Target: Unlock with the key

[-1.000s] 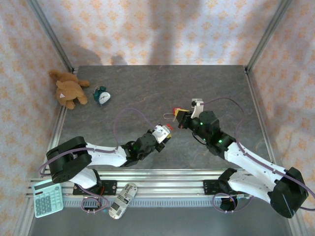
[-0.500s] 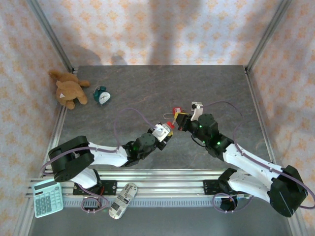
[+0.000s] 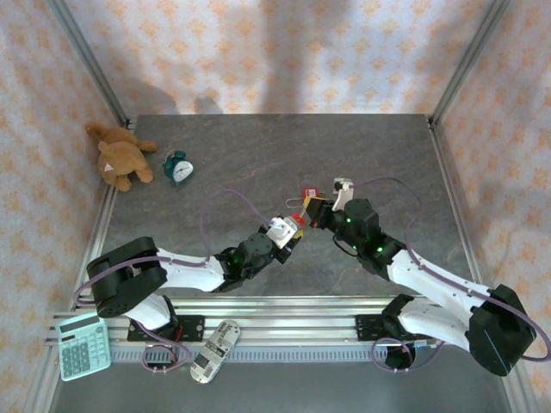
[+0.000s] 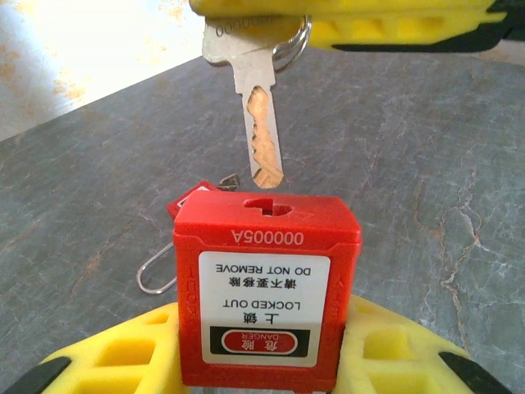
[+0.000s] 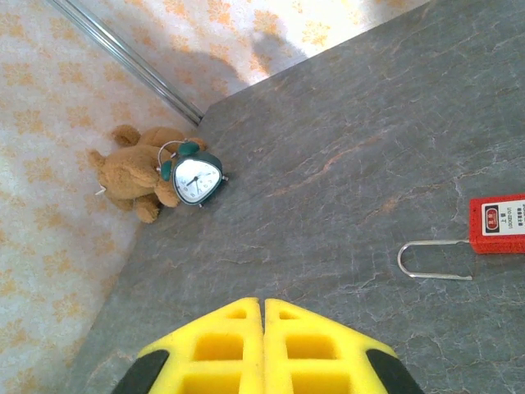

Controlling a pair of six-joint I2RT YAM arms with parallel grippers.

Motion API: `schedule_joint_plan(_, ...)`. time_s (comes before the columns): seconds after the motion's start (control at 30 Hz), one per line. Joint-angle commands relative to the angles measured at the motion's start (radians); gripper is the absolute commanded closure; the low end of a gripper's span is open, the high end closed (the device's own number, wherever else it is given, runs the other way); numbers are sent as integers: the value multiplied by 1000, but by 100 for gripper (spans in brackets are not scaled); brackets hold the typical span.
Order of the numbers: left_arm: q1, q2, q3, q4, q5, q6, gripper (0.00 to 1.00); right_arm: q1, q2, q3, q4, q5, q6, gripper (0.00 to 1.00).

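My left gripper [image 4: 262, 365] is shut on a red padlock [image 4: 267, 287] with a white "LOCKED OUT" label, held with its keyhole [image 4: 271, 203] facing up. A silver key [image 4: 258, 123] hangs tip-first just above that keyhole, apart from it by a small gap. The key's head is pinched in the yellow fingers [image 4: 353, 20] of my right gripper. In the top view my left gripper [image 3: 288, 231] and right gripper [image 3: 315, 209] meet near the table's middle. In the right wrist view the right gripper [image 5: 263, 328] is shut and the key is hidden beneath it.
A second red padlock [image 5: 496, 223] with a wire shackle [image 5: 431, 261] lies on the table just beyond the grippers. A teddy bear [image 3: 119, 155] and a teal alarm clock [image 3: 179, 168] sit at the far left. A calculator [image 3: 83, 346] and a remote [image 3: 213, 348] lie near the front rail.
My right gripper has moved slightly lower with the key. The left gripper has shifted slightly toward it with the padlock.
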Motion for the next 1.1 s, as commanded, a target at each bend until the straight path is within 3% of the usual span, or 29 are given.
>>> schedule_joint_plan(0.0, -8, -3, -3, 37, -11, -26, 68, 7, 6, -19, 48, 23, 6, 97)
schedule_joint_plan(0.57, -6, -11, 18, 17, -30, -57, 69, 27, 28, -39, 38, 37, -52, 97)
schedule_joint_plan(1.07, 13, 10, 69, -16, -19, -101, 70, 39, 14, -61, 48, -70, -86, 97)
